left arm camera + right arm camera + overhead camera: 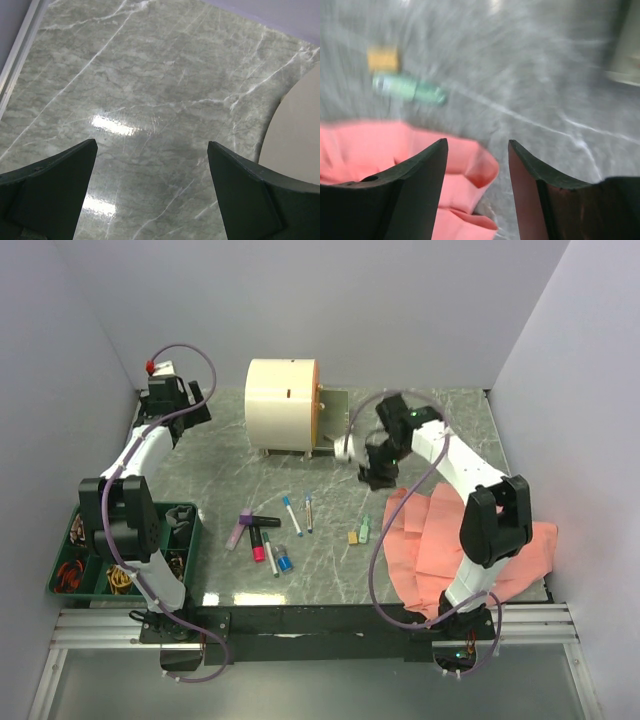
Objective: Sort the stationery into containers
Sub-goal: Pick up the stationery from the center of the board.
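From above, the cream drum cabinet (280,405) stands at the back of the bench (330,575), with a drawer (336,418) drawn out to the right of its orange face; what lies inside cannot be told. The right fingers (375,472) hang just in front of that drawer, and the left fingers (175,398) are in the back-left corner. The stationery lies loose on the bench: a purple marker (238,531), a black-and-pink marker (260,540), two white pens (292,516) with blue caps, and a tan eraser (352,536) and green piece (365,530) beside the salmon cloth (480,540). A green tray (193,525) at the near left holds mixed oddments. At the left wrist, the fingers (55,185) gape wide over bare marble, holding nothing, with the cabinet's curved wall at the right edge. The right wrist view is blurred; there the fingers (405,185) stand apart and empty above the cloth's edge.
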Robot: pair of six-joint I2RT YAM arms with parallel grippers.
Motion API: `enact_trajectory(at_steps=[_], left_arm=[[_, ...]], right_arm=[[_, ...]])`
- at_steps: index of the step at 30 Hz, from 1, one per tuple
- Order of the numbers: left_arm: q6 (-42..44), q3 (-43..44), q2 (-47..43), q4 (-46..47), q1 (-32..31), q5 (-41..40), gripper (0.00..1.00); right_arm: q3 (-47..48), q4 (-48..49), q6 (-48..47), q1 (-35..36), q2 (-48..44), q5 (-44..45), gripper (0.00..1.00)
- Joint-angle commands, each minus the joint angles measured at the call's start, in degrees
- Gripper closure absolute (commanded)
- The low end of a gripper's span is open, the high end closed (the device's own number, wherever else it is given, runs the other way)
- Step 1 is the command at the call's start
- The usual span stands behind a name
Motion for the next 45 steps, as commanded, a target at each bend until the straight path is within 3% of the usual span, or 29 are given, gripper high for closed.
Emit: enact_trajectory(at_steps=[1, 10, 19, 45], left_arm=[[0.38, -2.62, -3.63, 2.0, 0.05, -0.1, 0.01], [2.23, -9.74, -9.87, 2.0, 0.31, -1.59, 0.01], [2.94, -12.56, -12.95, 2.26, 1.1, -2.65, 0.0], [3.46, -13.7, -13.57, 1.82, 3.04, -2.74, 0.0]], right_arm=[[-10.1, -2.02, -30.2, 3.19, -3.91, 6.86, 0.42], [-13.82, -1.65, -42.43, 9.26, -3.57, 7.13, 0.41], [-17.25, -4.9, -50.69, 10.05, -3.39, 8.98, 0.42], [-21.74, 2.22, -49.82, 14.62, 0.38, 8.89, 0.45]])
